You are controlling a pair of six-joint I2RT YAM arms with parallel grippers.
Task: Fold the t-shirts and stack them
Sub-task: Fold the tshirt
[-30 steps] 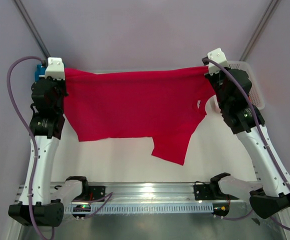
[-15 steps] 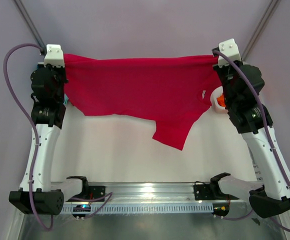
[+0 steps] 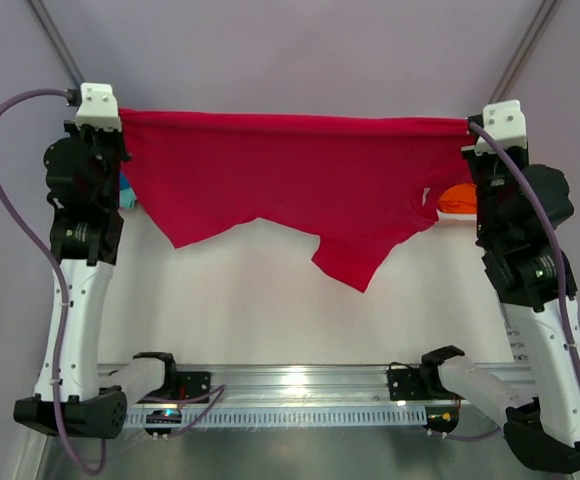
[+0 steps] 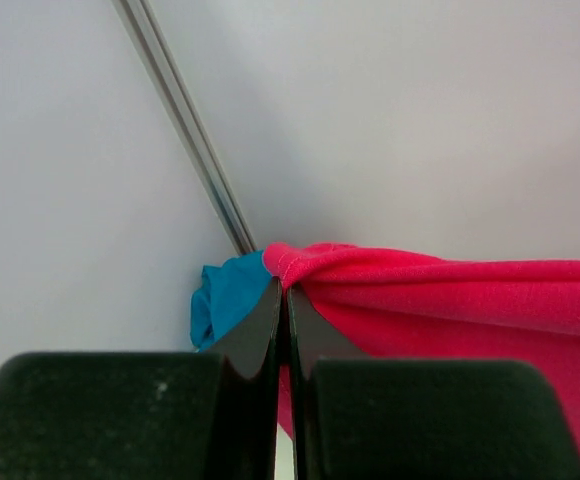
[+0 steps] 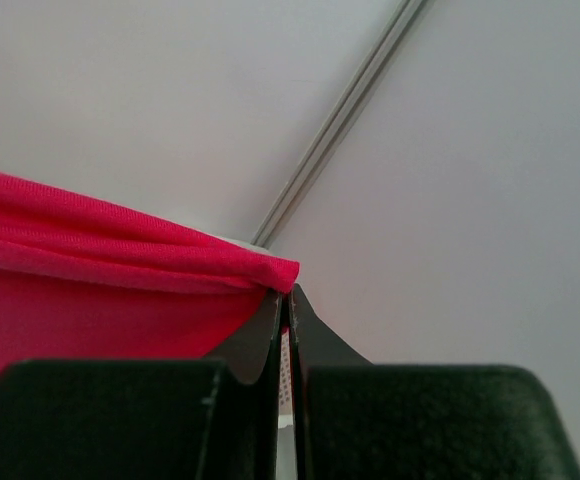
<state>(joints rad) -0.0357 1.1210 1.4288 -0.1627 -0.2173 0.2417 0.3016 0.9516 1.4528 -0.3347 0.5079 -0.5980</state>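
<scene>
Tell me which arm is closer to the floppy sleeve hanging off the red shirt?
Right, probably. The left gripper and right gripper are both pinched shut on the red shirt at its top corners, but the sleeve dangles nearer the right side.

The left arm [image 3: 78, 290] rises from its base at the lower left of the top view almost straight up to the upper left, wrist held high. The right arm [image 3: 540, 300] mirrors it along the right edge, ending at the upper right. The left gripper [image 4: 282, 287] has its jaws pressed together on one corner of the crimson t-shirt [image 3: 290, 190]. The right gripper [image 5: 286, 292] pinches the opposite corner the same way.
</scene>
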